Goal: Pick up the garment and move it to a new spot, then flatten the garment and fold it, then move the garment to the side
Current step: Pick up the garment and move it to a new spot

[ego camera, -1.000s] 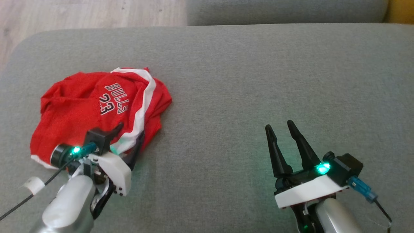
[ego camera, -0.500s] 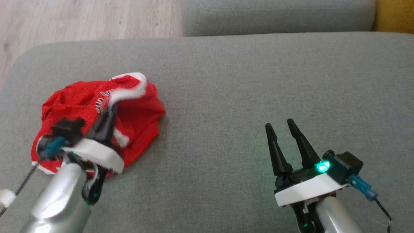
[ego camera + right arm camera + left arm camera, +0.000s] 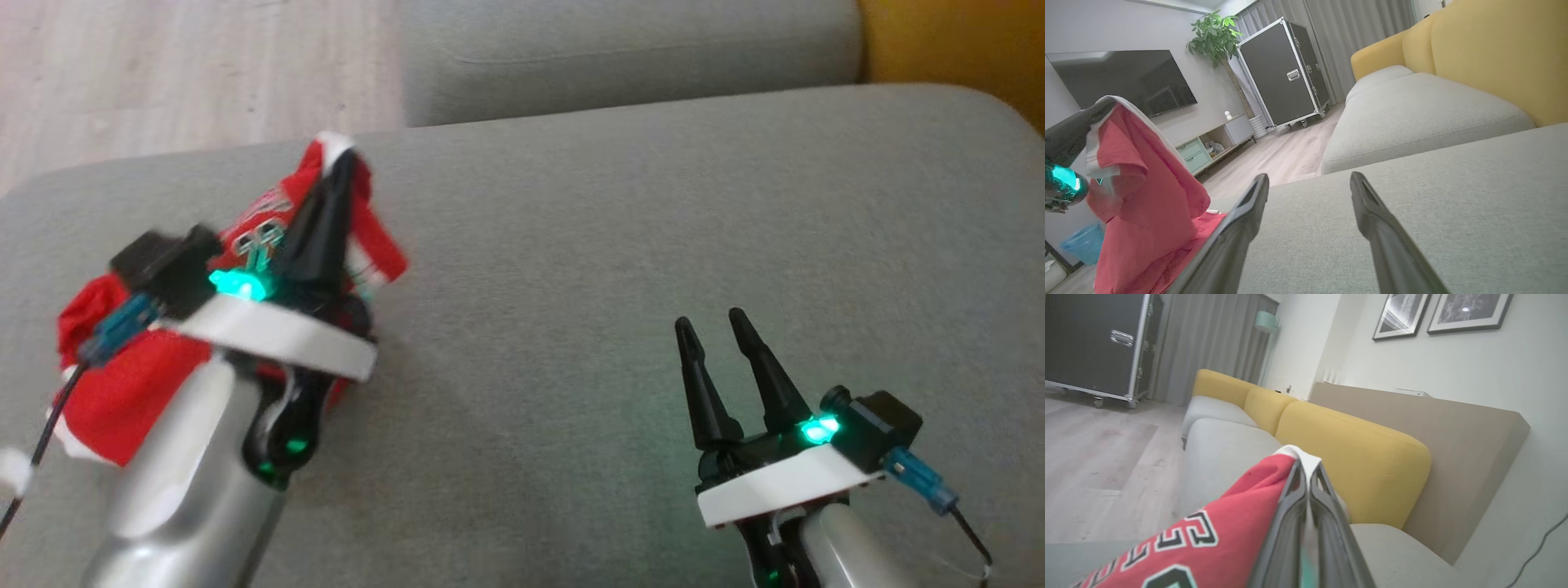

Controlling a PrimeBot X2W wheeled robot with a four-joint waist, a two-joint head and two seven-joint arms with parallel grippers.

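The garment (image 3: pixel 122 384) is a red jersey with white trim and black lettering, bunched at the left of the grey sofa seat (image 3: pixel 571 245). My left gripper (image 3: pixel 339 159) is shut on its white-trimmed edge and holds that part raised above the cushion, while the rest trails down to the seat. In the left wrist view the fingers (image 3: pixel 1290 522) pinch the white hem of the garment (image 3: pixel 1208 539). The right wrist view has the garment (image 3: pixel 1147 204) hanging at the left. My right gripper (image 3: pixel 710 320) hovers open and empty over the seat at the lower right; its own view shows the right gripper (image 3: pixel 1308 179) spread wide.
A second grey seat cushion (image 3: pixel 620 49) lies beyond, with yellow backrests (image 3: pixel 1355 457) along the right. Wooden floor (image 3: pixel 163 73) borders the sofa's far left. A black flight case (image 3: pixel 1286 77), a TV and a plant stand across the room.
My left gripper has shut on the garment's trimmed edge and lifted it up off the cushion. The head camera has shifted. The right gripper has stayed open in place.
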